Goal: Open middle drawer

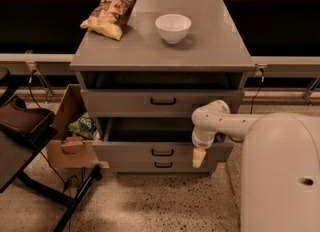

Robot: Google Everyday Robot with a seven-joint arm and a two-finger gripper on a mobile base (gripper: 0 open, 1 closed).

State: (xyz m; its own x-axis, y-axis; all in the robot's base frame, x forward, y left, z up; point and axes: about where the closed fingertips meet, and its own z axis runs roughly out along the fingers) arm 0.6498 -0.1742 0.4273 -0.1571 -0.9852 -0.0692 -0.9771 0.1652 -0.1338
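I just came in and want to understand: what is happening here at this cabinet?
A robot arm is working on the grey cabinet. The middle drawer stands pulled out, its dark inside visible. The gripper points down before the right part of that drawer's front, away from its black handle. A chip bag and a white bowl sit on top.
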